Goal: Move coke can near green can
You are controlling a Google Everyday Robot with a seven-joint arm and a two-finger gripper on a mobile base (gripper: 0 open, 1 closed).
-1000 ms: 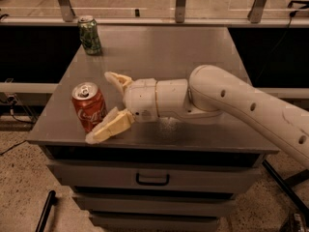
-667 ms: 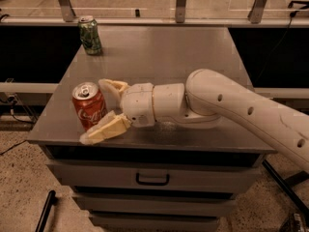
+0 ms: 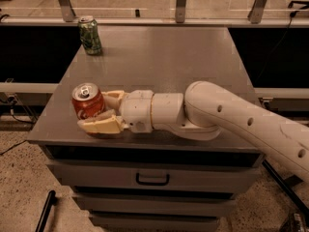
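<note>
The red coke can (image 3: 87, 100) stands upright near the front left corner of the grey cabinet top (image 3: 164, 57). My gripper (image 3: 94, 111) reaches in from the right and holds the can between its cream fingers (image 3: 102, 125): one finger lies along the can's front side, the other is partly hidden behind it. The can still rests on the surface. The green can (image 3: 90, 36) stands upright at the far left corner, well behind the coke can.
My white arm (image 3: 231, 120) lies across the front right of the cabinet top. A drawer with a dark handle (image 3: 152, 179) sits below the front edge. Metal railing posts (image 3: 181, 3) run behind the cabinet.
My gripper has moved left toward the coke can and its fingers have narrowed from a wide spread to close around the can. Both cans have stayed in place.
</note>
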